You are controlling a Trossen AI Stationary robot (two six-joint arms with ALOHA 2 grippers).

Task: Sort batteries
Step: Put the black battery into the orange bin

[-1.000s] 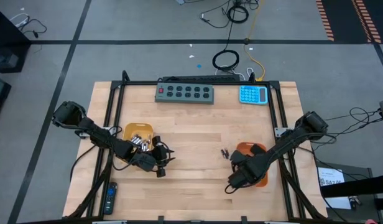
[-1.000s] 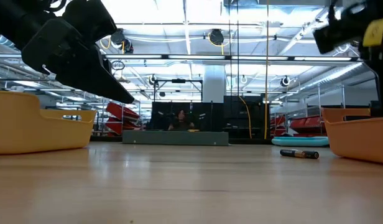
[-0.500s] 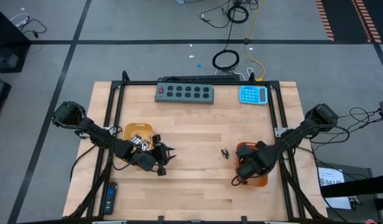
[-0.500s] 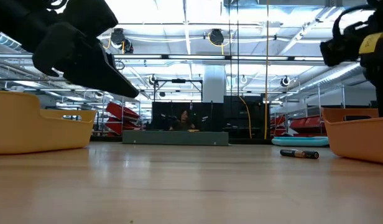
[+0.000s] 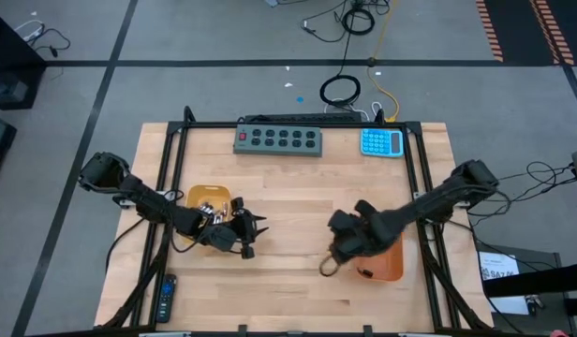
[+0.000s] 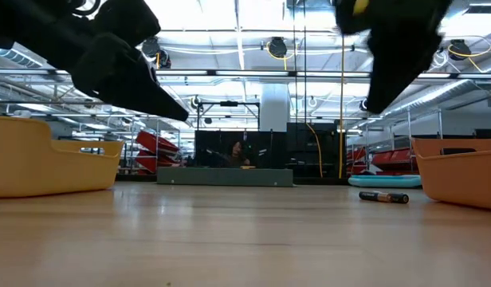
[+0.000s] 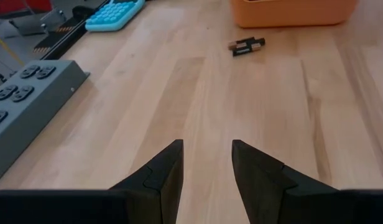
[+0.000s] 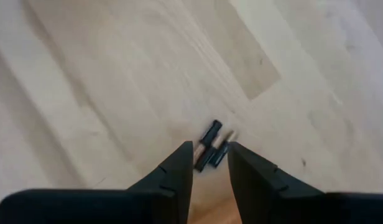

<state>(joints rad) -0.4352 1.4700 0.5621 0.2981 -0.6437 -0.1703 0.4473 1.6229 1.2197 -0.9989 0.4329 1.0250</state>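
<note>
Wooden table [image 5: 288, 187] bears two side-by-side black batteries [image 8: 211, 145], long axes running away between spread right fingers [image 8: 179, 167].

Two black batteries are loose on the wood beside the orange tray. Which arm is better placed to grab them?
The right. Its open pincer hangs right above the black batteries, aimed down at them. The left pincer sits open by the yellow tray, far across the table.

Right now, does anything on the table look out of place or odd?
Only two small black batteries lie loose on the bare wood, close beside the orange tray instead of in it. The right gripper hangs above them, fingers open. The left gripper is open by the yellow tray.
</note>
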